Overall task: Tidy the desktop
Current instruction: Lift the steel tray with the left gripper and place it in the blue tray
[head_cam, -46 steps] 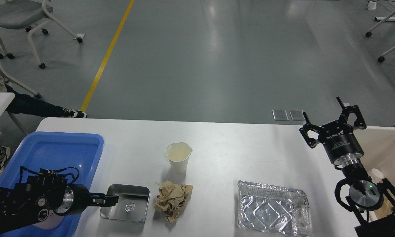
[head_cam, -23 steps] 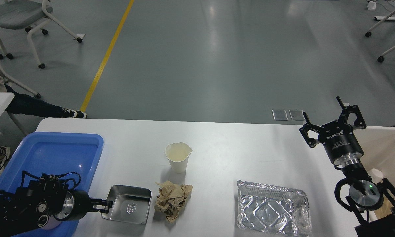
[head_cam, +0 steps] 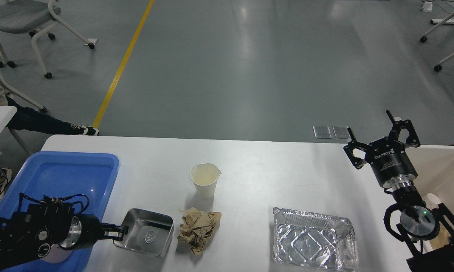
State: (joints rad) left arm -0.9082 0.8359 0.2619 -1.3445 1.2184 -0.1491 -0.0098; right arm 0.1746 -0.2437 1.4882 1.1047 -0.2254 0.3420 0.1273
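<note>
The white desktop [head_cam: 272,166] holds a small steel tray [head_cam: 145,232], a white paper cup [head_cam: 205,179], a crumpled brown paper wad [head_cam: 198,228] and a foil container [head_cam: 313,238]. My left gripper [head_cam: 119,232] is shut on the steel tray's left rim, and that side is tilted up off the desktop. My right gripper [head_cam: 374,132] is open and empty, raised above the desktop's far right edge.
A blue plastic tray [head_cam: 66,170] sits at the left end, under my left arm. A beige bin [head_cam: 444,170] stands off the right end. Chairs stand on the grey floor behind, and a person's leg shows at the far left.
My left gripper has closed on the steel tray's rim and risen a little, tilting the tray's left side up. The right arm has hardly moved.
</note>
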